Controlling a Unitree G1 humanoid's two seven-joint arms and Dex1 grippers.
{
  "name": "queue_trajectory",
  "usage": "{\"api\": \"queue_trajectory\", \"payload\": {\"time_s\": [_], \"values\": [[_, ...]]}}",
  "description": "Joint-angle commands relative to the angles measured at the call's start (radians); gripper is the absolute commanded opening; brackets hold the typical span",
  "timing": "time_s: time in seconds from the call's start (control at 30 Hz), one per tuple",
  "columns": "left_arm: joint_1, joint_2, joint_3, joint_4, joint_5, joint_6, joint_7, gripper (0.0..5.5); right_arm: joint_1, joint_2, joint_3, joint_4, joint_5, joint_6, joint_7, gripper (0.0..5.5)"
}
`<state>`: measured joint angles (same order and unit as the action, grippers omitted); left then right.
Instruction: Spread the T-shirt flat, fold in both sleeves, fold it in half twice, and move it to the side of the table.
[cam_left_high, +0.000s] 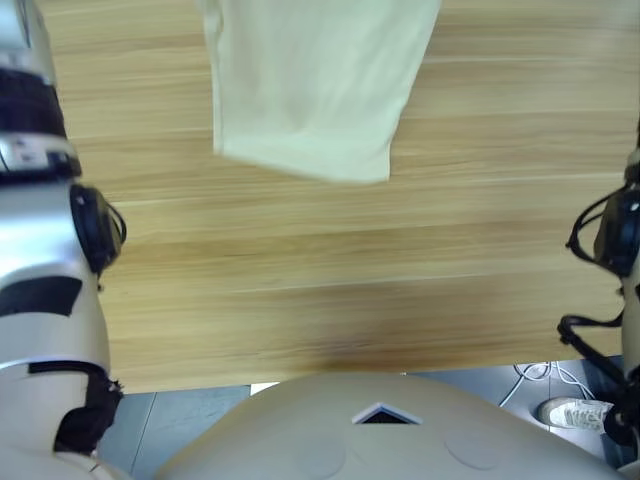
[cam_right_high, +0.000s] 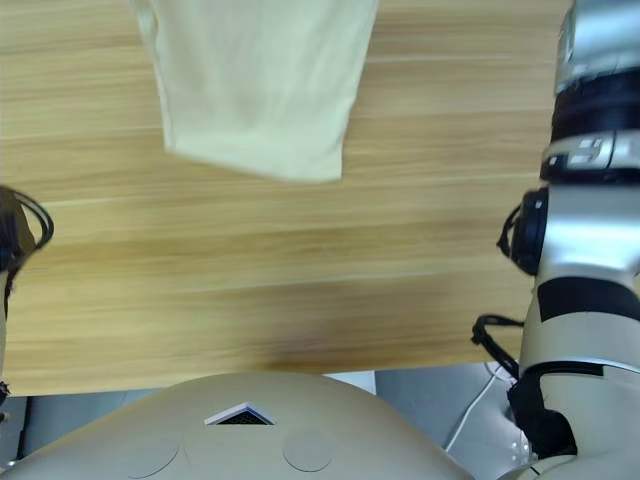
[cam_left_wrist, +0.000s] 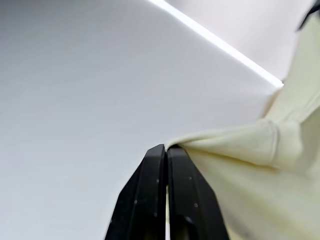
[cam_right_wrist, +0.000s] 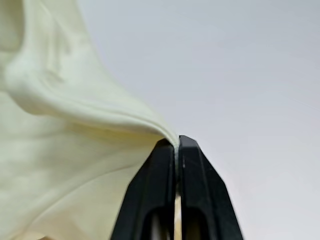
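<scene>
Closest to you, the left gripper (cam_left_wrist: 166, 150) shows its two black fingers (cam_left_wrist: 147, 195) pressed together, with almost no gap between them. An edge of pale yellow cloth is pinched at their very tips. Behind them is a pale backdrop (cam_left_wrist: 75, 75), which suggests this wrist is raised and its camera is tilted upward.

From the head view, the left arm (cam_left_high: 50, 250) rises along the left edge of the scene and passes out of the top of the frame.

In the middle, the T-shirt (cam_left_high: 310, 80) hangs as a long, narrow panel of pale yellow. Its straight lower hem sits over the far part of the wooden surface (cam_left_high: 300, 260). You cannot tell whether that hem touches the wood or hangs just above it. The cloth looks smooth and drapes downward, probably because it is held up from above so its own weight pulls it straight before it is laid out.

On the right, the right arm (cam_right_high: 590, 250) climbs the right edge of the scene in the same way.

The right gripper (cam_right_wrist: 176, 142) is also clamped tight. A ridge of the same yellow cloth is drawn into its tips, and folds fan away from them.

Judging from this, you are at the spreading step. No sleeve is folded yet, and the shirt is not yet flat.
</scene>
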<state>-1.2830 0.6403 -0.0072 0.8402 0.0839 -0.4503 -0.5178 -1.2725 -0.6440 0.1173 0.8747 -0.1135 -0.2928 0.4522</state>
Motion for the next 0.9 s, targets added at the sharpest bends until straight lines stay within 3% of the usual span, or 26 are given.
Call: {"api": "queue_trajectory", "payload": {"time_s": [0.03,0.13,0.2,0.3,0.43,0.63,0.9], "values": [[0.016,0.111,-0.050,0.202,0.178,-0.219,0.238,0.01,-0.015,-0.130,-0.028,0.170,-0.134,-0.136,-0.320,0.00],[0.347,0.138,-0.072,0.193,0.158,-0.447,0.167,0.01,0.218,-0.085,-0.014,0.107,-0.130,-0.302,-0.332,0.00],[0.563,0.132,-0.083,0.161,0.110,-0.549,0.117,0.01,0.381,-0.050,0.001,0.029,-0.073,-0.374,-0.231,0.00],[0.854,0.092,-0.148,0.165,0.120,-0.617,0.046,0.01,0.681,-0.061,0.108,-0.164,0.019,-0.444,0.040,0.00],[1.137,0.052,-0.260,0.043,0.171,-0.650,-0.015,0.01,1.068,-0.191,0.253,-0.460,0.182,-0.504,0.390,0.00],[1.341,0.194,-0.283,-0.454,-0.086,-0.622,-0.130,0.01,1.238,-0.273,0.187,-0.641,0.357,-0.484,0.538,0.00],[1.593,0.356,-0.275,-0.779,0.118,-0.495,-0.214,0.01,1.355,-0.309,0.178,-0.641,0.211,-0.399,0.554,0.00]]}}
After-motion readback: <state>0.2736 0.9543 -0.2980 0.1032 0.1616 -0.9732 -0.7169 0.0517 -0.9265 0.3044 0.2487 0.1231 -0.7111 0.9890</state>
